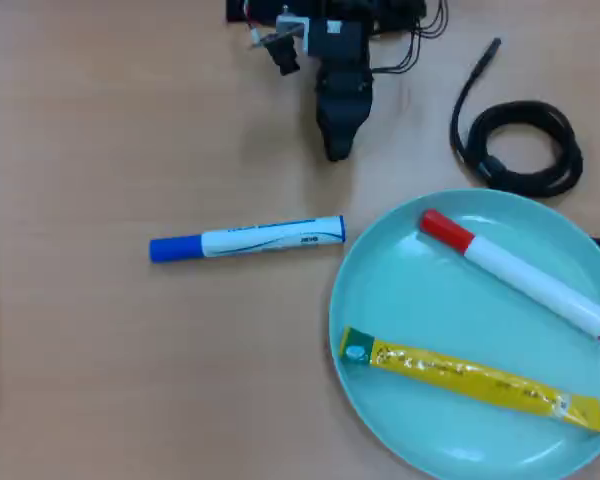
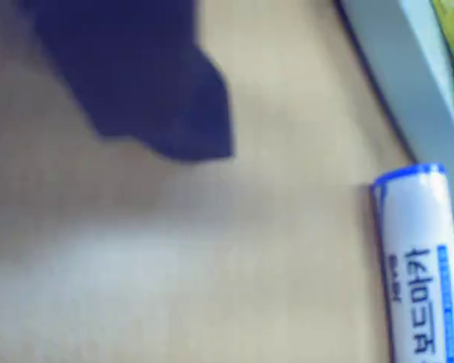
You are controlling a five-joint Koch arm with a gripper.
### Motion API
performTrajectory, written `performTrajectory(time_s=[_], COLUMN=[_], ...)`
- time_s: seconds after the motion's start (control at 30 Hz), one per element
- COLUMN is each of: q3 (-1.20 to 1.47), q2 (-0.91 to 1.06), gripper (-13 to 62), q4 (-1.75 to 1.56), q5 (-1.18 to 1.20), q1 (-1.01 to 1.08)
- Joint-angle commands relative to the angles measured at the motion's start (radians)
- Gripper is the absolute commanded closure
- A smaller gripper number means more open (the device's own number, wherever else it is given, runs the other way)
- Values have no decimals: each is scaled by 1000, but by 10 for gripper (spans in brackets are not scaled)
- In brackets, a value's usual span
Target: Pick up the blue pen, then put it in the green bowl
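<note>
Blue pen lies flat on the tabletop, cap pointing left in the overhead view, butt end just beside the green bowl's rim but w/o touching it, free for a pick. Bowl already holds a red marker and a yellow sachet. End effector hangs well apart from the pen, nearer the frame's top, holding nothing; only one dark tip shows, so whether it's apart or together can't be told. A cable coils beside the bowl.
</note>
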Motion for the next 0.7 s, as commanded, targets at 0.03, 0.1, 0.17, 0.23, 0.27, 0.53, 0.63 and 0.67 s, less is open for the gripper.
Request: performTrajectory(time_s=[0.03,0.1,0.17,0.23,0.27,0.53,0.63,0.67], q3=[67,63,58,54,52,-61,-86,-97], q2=[98,98,98,98,98,98,98,98], gripper=[-3,-4,-3,-4,-4,-4,-4,-3], q4=[124,127,129,135,141,304,318,319], q5=[18,21,23,21,21,25,25,26], q1=[2,2,2,2,2,-3,-5,-3])
